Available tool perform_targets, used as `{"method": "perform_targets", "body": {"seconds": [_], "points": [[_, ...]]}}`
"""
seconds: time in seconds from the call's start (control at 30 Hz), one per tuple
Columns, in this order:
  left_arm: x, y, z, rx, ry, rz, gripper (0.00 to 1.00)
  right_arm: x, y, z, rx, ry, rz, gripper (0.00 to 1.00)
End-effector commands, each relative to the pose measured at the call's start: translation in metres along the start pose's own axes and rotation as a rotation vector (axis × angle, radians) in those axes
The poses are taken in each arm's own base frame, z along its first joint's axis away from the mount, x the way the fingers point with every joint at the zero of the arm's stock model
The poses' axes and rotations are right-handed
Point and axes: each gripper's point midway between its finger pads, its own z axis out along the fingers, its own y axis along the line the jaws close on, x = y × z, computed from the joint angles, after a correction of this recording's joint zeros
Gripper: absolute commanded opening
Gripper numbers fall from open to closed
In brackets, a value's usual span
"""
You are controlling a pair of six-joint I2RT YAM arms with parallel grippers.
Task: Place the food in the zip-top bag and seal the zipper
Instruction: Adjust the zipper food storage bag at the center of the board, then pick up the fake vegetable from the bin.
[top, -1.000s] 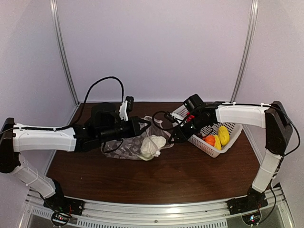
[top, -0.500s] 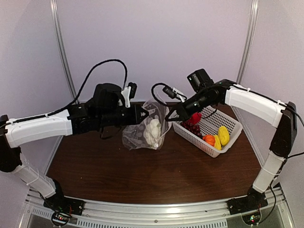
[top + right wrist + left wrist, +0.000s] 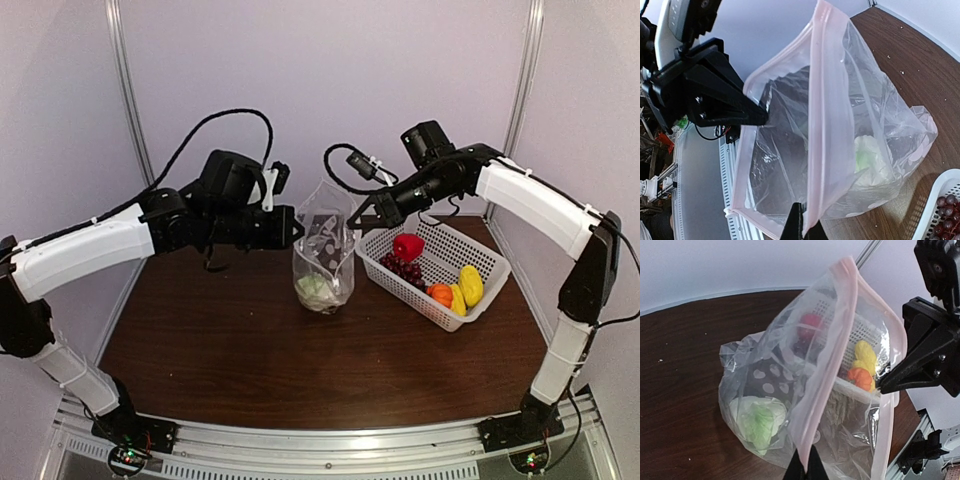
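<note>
The clear zip-top bag (image 3: 325, 250) hangs upright above the table, held at its mouth by both grippers. My left gripper (image 3: 296, 227) is shut on the left side of the pinkish zipper (image 3: 832, 345). My right gripper (image 3: 354, 226) is shut on the right side of the zipper (image 3: 821, 125). The white cauliflower (image 3: 315, 288) lies at the bag's bottom; it also shows in the left wrist view (image 3: 757, 421) and the right wrist view (image 3: 867, 157). The red pepper (image 3: 407, 246), grape bunch (image 3: 403, 269), orange piece (image 3: 439, 294) and yellow pieces (image 3: 470, 284) lie in the basket.
The white mesh basket (image 3: 487, 262) stands at the right of the dark wooden table (image 3: 250, 360), close beside the bag. Metal rails run up the back wall. The table's front edge has a metal frame.
Both grippers have lifted the bag from lying on the table to hanging upright; the cauliflower has dropped to its bottom. The arms have risen.
</note>
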Motion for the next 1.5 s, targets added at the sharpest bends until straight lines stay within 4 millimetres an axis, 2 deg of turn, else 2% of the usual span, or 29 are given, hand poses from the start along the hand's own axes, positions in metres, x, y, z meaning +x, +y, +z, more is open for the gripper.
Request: {"method": "perform_targets", "body": {"seconds": [0.0, 0.17, 0.23, 0.3, 0.37, 0.43, 0.5, 0.57, 0.6, 0.67, 0.7, 0.83, 0.93, 1.03, 1.2, 1.37, 1.47], "points": [[-0.049, 0.005, -0.039, -0.058, -0.109, 0.039, 0.00, -0.003, 0.003, -0.013, 0.060, -0.003, -0.043, 0.03], [-0.064, 0.032, -0.033, -0.154, -0.044, 0.107, 0.00, -0.028, 0.009, -0.022, 0.071, -0.059, -0.110, 0.11], [-0.075, 0.031, -0.038, -0.175, -0.050, 0.147, 0.00, -0.038, 0.008, -0.023, 0.074, -0.084, -0.105, 0.14], [-0.084, 0.021, -0.043, -0.140, -0.061, 0.183, 0.00, -0.042, 0.006, -0.024, 0.067, -0.094, -0.096, 0.30], [-0.084, 0.010, -0.037, -0.089, -0.043, 0.214, 0.00, -0.036, 0.002, -0.034, 0.055, -0.086, -0.071, 0.49], [-0.070, 0.008, -0.020, -0.056, 0.016, 0.219, 0.00, -0.027, -0.012, -0.054, 0.082, -0.089, -0.038, 0.63], [-0.044, 0.010, -0.001, -0.021, 0.092, 0.180, 0.00, -0.019, -0.032, -0.085, 0.130, -0.110, -0.001, 0.73], [-0.023, 0.008, 0.010, 0.029, 0.117, 0.146, 0.00, -0.006, -0.057, -0.120, 0.210, -0.137, 0.038, 0.94], [-0.019, 0.005, 0.012, 0.054, 0.107, 0.135, 0.00, 0.002, -0.071, -0.137, 0.259, -0.147, 0.055, 0.99], [-0.020, -0.003, 0.009, 0.107, 0.060, 0.116, 0.00, 0.024, -0.095, -0.161, 0.374, -0.134, 0.063, 1.00], [-0.018, -0.004, 0.008, 0.121, 0.052, 0.111, 0.00, 0.041, -0.110, -0.167, 0.457, -0.096, 0.061, 1.00], [-0.010, -0.004, 0.013, 0.148, 0.057, 0.106, 0.00, 0.108, -0.157, -0.170, 0.706, 0.086, 0.050, 0.98], [0.007, 0.000, 0.030, 0.162, 0.092, 0.107, 0.00, 0.137, -0.178, -0.159, 0.740, 0.150, 0.074, 0.89], [0.018, -0.001, 0.045, 0.185, 0.123, 0.098, 0.00, 0.143, -0.192, -0.142, 0.696, 0.145, 0.120, 0.80], [0.019, -0.001, 0.054, 0.193, 0.124, 0.088, 0.00, 0.135, -0.221, -0.119, 0.656, 0.125, 0.204, 0.77], [0.022, 0.005, 0.057, 0.164, 0.127, 0.073, 0.00, 0.133, -0.240, -0.097, 0.638, 0.155, 0.234, 0.82], [0.022, 0.006, 0.055, 0.160, 0.124, 0.066, 0.00, 0.128, -0.253, -0.088, 0.645, 0.153, 0.235, 0.89]]}}
